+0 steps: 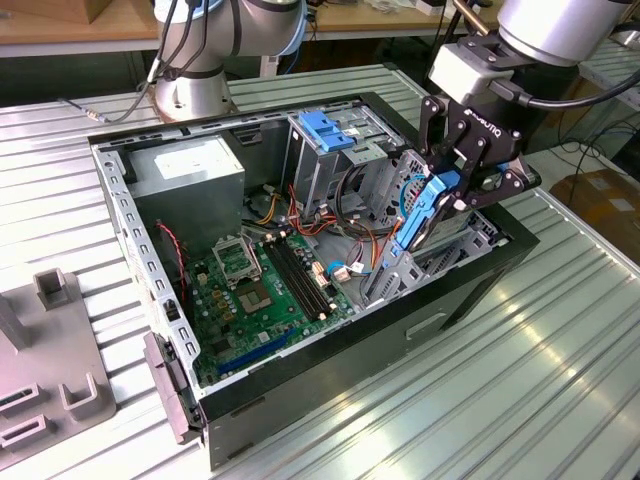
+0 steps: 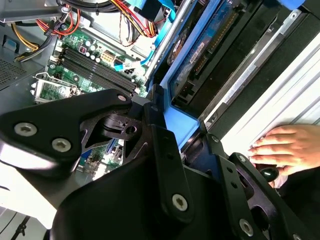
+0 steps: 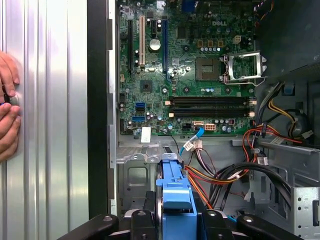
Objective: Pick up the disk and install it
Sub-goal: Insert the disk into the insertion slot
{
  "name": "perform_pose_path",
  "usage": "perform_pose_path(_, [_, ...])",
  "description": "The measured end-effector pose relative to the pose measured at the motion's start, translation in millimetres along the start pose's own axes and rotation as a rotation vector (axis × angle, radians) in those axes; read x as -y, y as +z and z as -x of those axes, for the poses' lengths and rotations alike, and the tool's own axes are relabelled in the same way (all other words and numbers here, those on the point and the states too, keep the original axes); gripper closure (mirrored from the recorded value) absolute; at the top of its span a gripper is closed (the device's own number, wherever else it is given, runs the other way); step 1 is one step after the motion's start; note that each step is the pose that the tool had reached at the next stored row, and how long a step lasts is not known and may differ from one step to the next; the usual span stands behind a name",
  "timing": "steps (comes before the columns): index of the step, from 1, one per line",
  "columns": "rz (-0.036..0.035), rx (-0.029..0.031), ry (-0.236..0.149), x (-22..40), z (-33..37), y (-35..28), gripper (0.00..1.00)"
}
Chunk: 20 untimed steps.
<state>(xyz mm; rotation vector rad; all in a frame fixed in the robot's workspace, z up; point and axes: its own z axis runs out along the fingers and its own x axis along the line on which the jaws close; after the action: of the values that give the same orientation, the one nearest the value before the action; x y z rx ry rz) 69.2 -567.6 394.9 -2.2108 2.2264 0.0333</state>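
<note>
In the exterior view my gripper [image 1: 455,185] hangs over the right end of the open computer case [image 1: 130,230], shut on the disk [image 1: 418,222]. The disk is a flat drive with blue rails. It is held on edge and tilted, its lower end down among the metal bay walls inside the case. The second wrist view shows the disk [image 2: 200,47] running away from the gripper [image 2: 182,135] along the case's side wall. Seen from the first wrist view, the blue rail of the disk [image 3: 175,192] sits between the black fingers [image 3: 142,220], above the metal bay.
The motherboard [image 1: 265,290] lies on the case floor, with the grey power-supply box [image 1: 190,175] behind it. A drive cage with a blue handle [image 1: 325,130] and loose cables stand close to the disk. A person's hands [image 3: 7,115] rest on the table beside the case. A grey fixture [image 1: 50,370] sits at the exterior view's left.
</note>
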Motion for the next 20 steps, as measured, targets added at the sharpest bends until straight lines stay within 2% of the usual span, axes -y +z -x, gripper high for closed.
perform_pose_path(7, [0.0, 0.0002, 0.0, 0.0, 0.0, 0.5, 0.63])
perform_pose_path(8, [-0.0001, 0.0006, 0.0, 0.1, -0.1, 2.1, 0.63])
perform_pose_path(12, [-0.0002, 0.0008, 0.0, 0.6, -0.3, 15.4, 0.63])
perform_pose_path(14, [-0.0007, 0.001, 0.0, 0.6, -0.3, 18.4, 0.63])
perform_pose_path(16, [-0.0016, 0.0014, 0.0, 0.7, -0.4, 24.1, 0.63])
perform_pose_path(18, [-0.0018, 0.0016, 0.0, 0.7, -0.5, 27.2, 0.63])
perform_pose_path(20, [-0.0019, 0.0014, 0.0, 0.7, -0.5, 27.4, 0.63])
